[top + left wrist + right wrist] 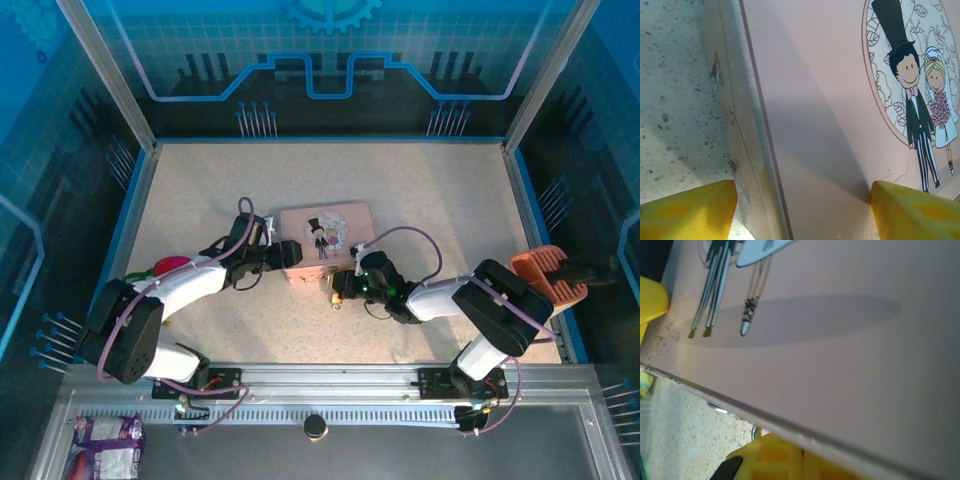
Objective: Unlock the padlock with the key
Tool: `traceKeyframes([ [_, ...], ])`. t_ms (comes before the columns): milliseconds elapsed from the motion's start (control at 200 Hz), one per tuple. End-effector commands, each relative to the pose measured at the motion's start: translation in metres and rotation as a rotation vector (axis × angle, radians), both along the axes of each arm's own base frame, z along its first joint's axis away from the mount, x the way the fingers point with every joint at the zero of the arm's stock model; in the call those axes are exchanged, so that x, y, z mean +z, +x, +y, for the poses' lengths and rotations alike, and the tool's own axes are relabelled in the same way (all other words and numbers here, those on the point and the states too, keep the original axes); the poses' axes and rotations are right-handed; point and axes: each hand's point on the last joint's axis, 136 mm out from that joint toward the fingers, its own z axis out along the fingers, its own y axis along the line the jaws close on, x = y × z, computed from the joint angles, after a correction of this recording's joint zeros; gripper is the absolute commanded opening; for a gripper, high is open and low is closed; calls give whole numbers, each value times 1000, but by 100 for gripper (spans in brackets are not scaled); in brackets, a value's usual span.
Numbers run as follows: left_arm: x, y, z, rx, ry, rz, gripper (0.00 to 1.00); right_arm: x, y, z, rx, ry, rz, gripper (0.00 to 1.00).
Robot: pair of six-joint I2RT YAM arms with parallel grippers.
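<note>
A pink rectangular metal tin (325, 240) with a cartoon bride and groom on its lid lay near the middle of the speckled beige table (430, 190). The left gripper (288, 256) sat at the tin's left end with its jaws open. In the left wrist view its two yellow fingers (690, 212) stood well apart, one over the table and the other over the lid close to the groom's feet, with the tin's edge running between them. The right gripper (345, 288) lay at the tin's near edge, its tips pointing left, and it was closed. In the right wrist view its yellow fingers (772, 460) sat together just below the lid's rim. A tiny brass-gold padlock (337, 297) showed as a small yellow speck at those tips, on the table just beside the tin's near edge; whether the fingers clamped it could not be told. An orange ribbed object (548, 275) rested at the table's right edge.
</note>
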Motion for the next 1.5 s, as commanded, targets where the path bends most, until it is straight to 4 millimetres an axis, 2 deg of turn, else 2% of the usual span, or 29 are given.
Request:
traceKeyframes([
  [0, -25, -15, 6, 19, 20, 81, 70, -5, 3, -15, -195, -15, 38, 0],
  [215, -21, -18, 13, 52, 28, 55, 69, -2, 4, -16, -347, 88, 42, 0],
  [365, -22, -22, 11, 64, 10, 63, 67, 1, 7, -27, -455, 107, 12, 0],
  [725, -27, -34, -5, 80, 8, 45, 67, 34, 14, -61, -606, 115, -83, 0],
  [896, -28, -38, -11, 95, -3, 41, 66, 49, 21, -59, -616, 250, -100, 0],
  [1071, -26, -39, -12, 108, -5, 30, 66, 51, 25, -60, -640, 280, -82, 0],
  [1226, -26, -39, -12, 111, -7, 27, 66, 41, 31, -74, -693, 317, -41, 0],
  [1491, -31, -36, -15, 108, -6, 34, 66, 32, 39, -76, -709, 414, -11, 0],
])
